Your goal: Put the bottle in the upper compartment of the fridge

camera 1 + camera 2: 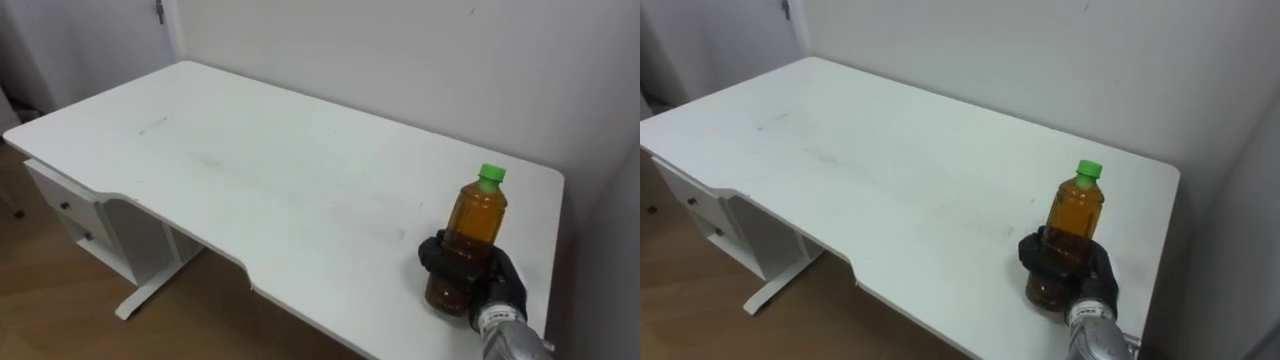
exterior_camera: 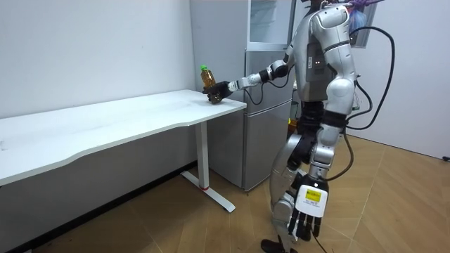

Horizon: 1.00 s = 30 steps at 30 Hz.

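Observation:
A bottle (image 1: 476,225) of amber drink with a green cap stands upright at the right end of the white table (image 1: 250,160), close to the front edge. My right hand (image 1: 503,287) comes in from the lower right, its dark fingers curled round the bottle's lower half. Whether the bottle's base touches the tabletop I cannot tell. In the room view the bottle (image 2: 206,76) and right hand (image 2: 219,91) are at the table's end beside the grey fridge (image 2: 267,112). My left hand (image 2: 302,223) hangs by my side with relaxed fingers.
I stand off the table's right end, in front of the fridge, whose upper compartment (image 2: 271,21) rises behind my shoulder. A white drawer unit (image 1: 70,210) sits under the table's left end. A wall runs behind the table, and the floor (image 2: 176,225) is wooden.

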Available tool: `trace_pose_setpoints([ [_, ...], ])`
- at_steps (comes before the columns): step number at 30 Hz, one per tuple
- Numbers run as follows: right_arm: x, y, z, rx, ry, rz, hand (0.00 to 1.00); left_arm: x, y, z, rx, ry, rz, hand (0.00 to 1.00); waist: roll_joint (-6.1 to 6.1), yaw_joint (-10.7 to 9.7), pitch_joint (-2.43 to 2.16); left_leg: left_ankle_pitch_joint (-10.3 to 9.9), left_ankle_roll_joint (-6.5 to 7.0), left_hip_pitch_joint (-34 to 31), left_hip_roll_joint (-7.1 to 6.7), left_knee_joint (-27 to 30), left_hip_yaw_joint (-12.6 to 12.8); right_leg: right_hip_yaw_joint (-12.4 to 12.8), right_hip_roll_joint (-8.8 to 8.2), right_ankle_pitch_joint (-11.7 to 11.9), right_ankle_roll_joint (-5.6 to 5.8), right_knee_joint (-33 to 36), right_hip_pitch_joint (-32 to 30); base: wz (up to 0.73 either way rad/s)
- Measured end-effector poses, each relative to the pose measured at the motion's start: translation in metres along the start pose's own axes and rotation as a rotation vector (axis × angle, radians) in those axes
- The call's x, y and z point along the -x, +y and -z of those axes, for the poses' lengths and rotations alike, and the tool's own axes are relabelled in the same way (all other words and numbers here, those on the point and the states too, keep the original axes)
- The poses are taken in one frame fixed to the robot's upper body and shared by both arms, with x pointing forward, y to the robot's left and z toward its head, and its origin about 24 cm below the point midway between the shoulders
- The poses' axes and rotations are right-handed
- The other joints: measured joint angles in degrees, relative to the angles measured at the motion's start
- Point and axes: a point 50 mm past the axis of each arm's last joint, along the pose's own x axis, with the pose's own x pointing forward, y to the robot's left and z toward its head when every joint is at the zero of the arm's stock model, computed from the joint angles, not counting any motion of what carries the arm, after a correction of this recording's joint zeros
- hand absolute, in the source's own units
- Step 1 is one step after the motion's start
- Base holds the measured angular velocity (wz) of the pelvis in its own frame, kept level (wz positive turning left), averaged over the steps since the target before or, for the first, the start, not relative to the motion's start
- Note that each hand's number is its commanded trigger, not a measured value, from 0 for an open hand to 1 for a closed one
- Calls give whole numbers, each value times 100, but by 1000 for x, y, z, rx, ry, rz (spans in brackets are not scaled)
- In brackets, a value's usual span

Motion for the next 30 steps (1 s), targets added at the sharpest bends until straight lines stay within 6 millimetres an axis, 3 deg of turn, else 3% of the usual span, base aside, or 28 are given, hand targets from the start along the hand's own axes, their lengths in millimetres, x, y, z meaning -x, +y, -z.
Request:
trace_pose_setpoints([
  [12, 2, 7, 3, -92, 67, -104, 100, 1, 5, 7, 32, 21, -19, 0, -48, -15, -17, 3, -4, 302, 3, -192, 62, 39, 38, 21, 29, -196, 274, -2],
  [14, 4, 15, -3, -102, 57, -150, 100, 2, 5, 13, 36, 35, -20, 0, -54, -48, -21, 2, -4, 378, 4, -245, 108, 47, 33, 20, 30, -201, 301, -14],
  [21, 29, 37, -34, -133, -75, -389, 100, 7, 11, 35, 51, 91, -45, 0, -187, -248, -105, 2, -4, 877, 0, -506, 201, 104, 62, 34, 55, -400, 714, -8],
  [30, 48, 51, -78, -116, -257, -530, 100, 8, 21, 43, 45, 116, -89, 0, -202, -504, -137, 0, -5, 1390, 12, -732, 409, 326, 101, 79, 112, -488, 1071, -14],
])
